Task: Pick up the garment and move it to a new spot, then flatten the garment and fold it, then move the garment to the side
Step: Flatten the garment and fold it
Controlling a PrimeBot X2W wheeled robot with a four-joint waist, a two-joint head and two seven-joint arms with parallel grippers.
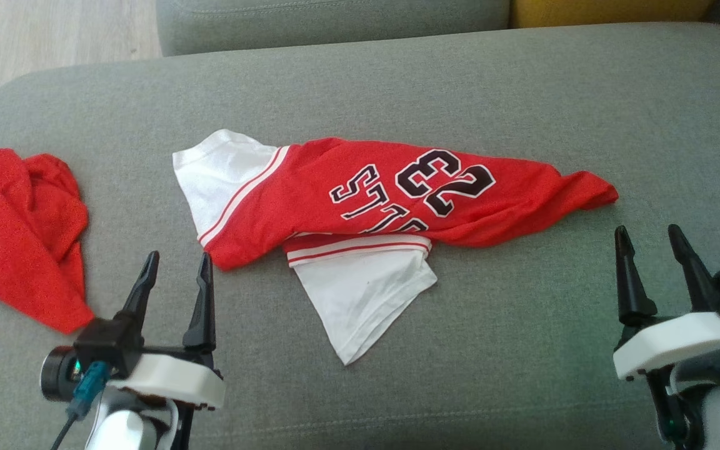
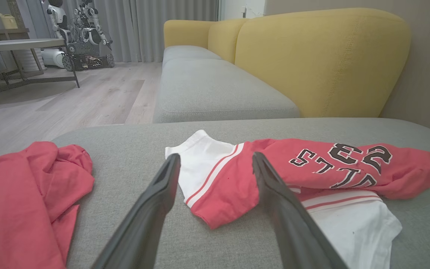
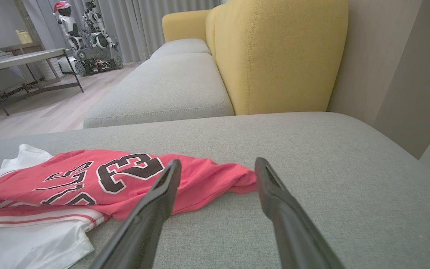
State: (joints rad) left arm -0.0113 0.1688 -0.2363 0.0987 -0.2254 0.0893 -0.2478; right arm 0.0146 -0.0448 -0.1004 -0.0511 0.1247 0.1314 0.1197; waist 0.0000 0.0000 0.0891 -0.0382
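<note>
The left gripper [image 1: 179, 257] stands wide open and empty over the near left part of the cushion [image 1: 522, 325], fingers aimed at the jersey [image 1: 360, 194] and just short of its red-and-white left end. The right gripper [image 1: 647, 230] is spread just as wide with nothing in it, near the cushion's right edge, just this side of the jersey's tapered red tip. The jersey lies across the middle of the cushion, bunched lengthwise with the number 23 showing and one white sleeve poking toward the near edge. A red cloth [image 1: 16, 237] sits crumpled at the left edge, apart from it. From where I stand nothing looks done: the jersey is neither lifted, flat nor folded, and I cannot tell whether this is its new spot. Grasping, spreading, folding and shifting aside all seem left.
</note>
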